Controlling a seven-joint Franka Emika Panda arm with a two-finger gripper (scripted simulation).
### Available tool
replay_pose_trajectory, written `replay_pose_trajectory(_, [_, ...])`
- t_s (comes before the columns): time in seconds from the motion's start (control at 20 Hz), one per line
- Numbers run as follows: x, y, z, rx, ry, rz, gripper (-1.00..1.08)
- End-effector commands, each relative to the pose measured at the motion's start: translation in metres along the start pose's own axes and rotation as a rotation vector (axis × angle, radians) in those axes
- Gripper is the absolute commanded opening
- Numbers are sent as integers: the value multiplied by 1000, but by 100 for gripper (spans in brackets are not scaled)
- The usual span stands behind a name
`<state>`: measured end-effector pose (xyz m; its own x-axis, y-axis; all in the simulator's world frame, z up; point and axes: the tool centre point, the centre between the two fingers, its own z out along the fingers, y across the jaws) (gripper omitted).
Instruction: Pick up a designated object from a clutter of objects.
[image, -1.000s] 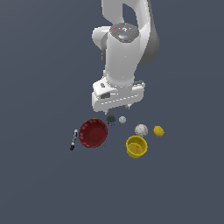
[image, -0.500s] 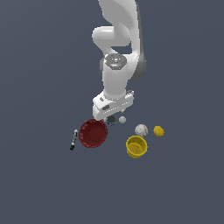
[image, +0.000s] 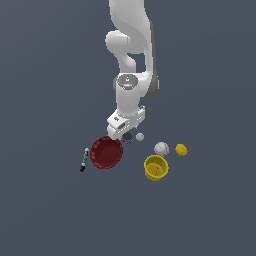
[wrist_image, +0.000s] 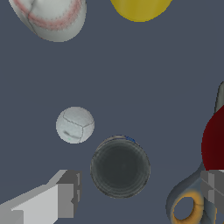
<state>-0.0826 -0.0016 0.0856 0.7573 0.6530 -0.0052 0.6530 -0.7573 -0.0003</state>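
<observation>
The designated object is a small squat round tin (wrist_image: 120, 167) with a dark grey-green face. In the exterior view the tin (image: 128, 136) peeks out just under the hand, between the red bowl (image: 106, 152) and the small white ball (image: 140, 136). My gripper (image: 124, 136) hangs low right above it. In the wrist view the gripper (wrist_image: 139, 191) is open, with one finger (wrist_image: 65, 194) and the other finger (wrist_image: 213, 187) standing wide on either side of the tin and nothing held between them.
The clutter lies around it: the small white ball (wrist_image: 75, 125), a baseball (image: 161, 148), a lemon (image: 181, 149), a yellow cup (image: 156, 167) and a black marker (image: 84, 160). A grey item with an orange loop (wrist_image: 186, 208) lies by the red bowl (wrist_image: 214, 140).
The arm has come down and shifted slightly toward the exterior view's left, bringing the hand low over the tin by the red bowl. The objects have not moved.
</observation>
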Motion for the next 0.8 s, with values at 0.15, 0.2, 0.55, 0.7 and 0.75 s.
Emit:
replay_pose_trajectory(0.15, [-13, -8, 16, -1, 4, -55, 100])
replay_pose_trajectory(0.2, [-14, -9, 18, -1, 4, -61, 100])
replay_pose_trajectory(0.55, [-17, -10, 21, 0, 4, -71, 100])
replay_pose_trajectory(0.7, [-18, -10, 25, 0, 4, -71, 100])
replay_pose_trajectory(0.75, [-18, -10, 27, 0, 4, -71, 100])
